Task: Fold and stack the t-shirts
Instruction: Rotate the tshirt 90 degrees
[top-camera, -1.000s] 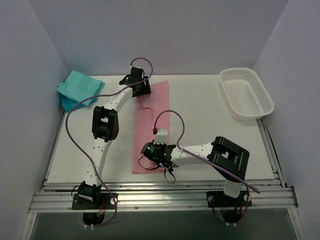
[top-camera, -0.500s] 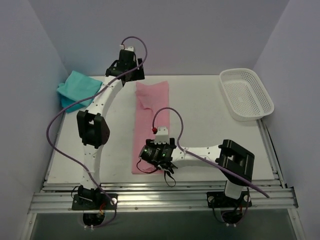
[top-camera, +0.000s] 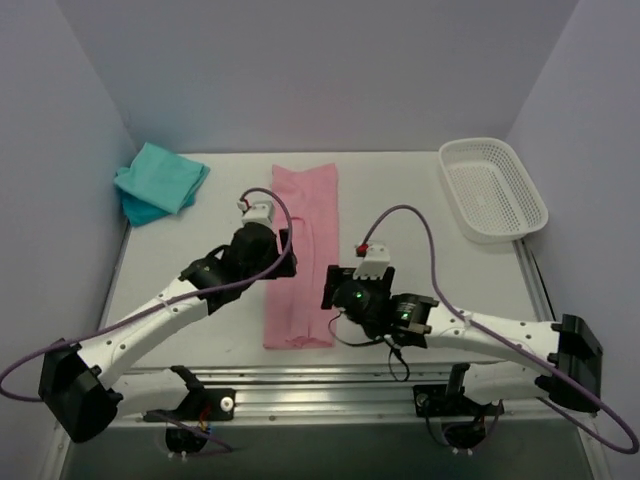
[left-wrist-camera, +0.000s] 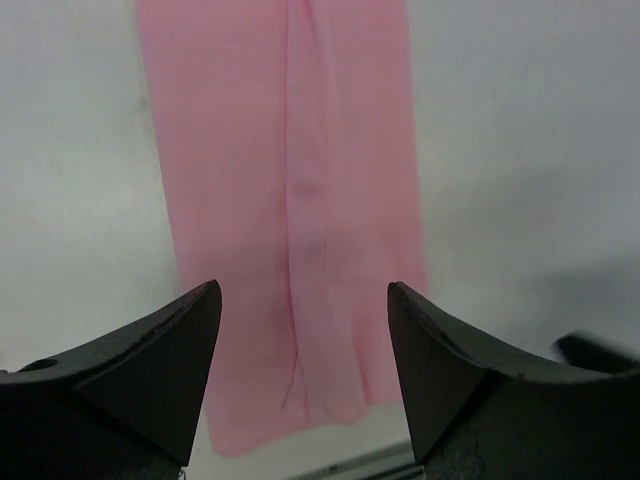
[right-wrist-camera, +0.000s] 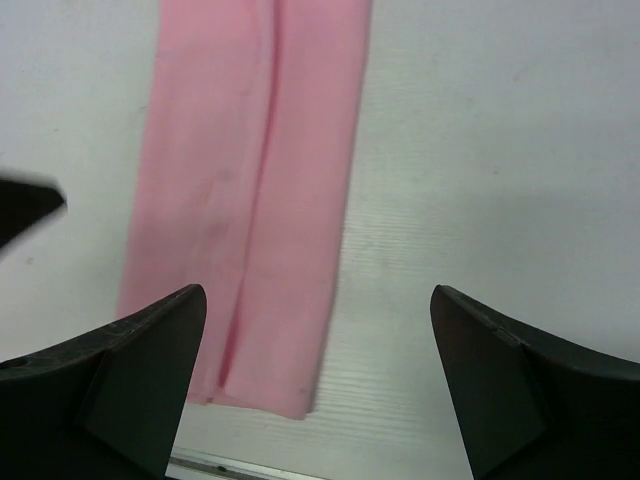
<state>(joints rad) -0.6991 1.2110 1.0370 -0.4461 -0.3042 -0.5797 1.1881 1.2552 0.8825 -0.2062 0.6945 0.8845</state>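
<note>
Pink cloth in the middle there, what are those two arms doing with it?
Two robot arms are folding t-shirts. The pink t-shirt lies flat on the table, already folded lengthwise into a long narrow strip. The left gripper and the right gripper hover at either side of its near half, both open and holding nothing. A small pile of teal t-shirts sits in the far left corner, and a white basket stands empty at the far right.

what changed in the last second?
The right gripper opened at the near end of the pink t-shirt and shifted right. The left gripper, open and empty, pulled back from the far end to beside the shirt's middle. The shirt's far end now lies flat. The teal t-shirts and the basket are unchanged.
</note>
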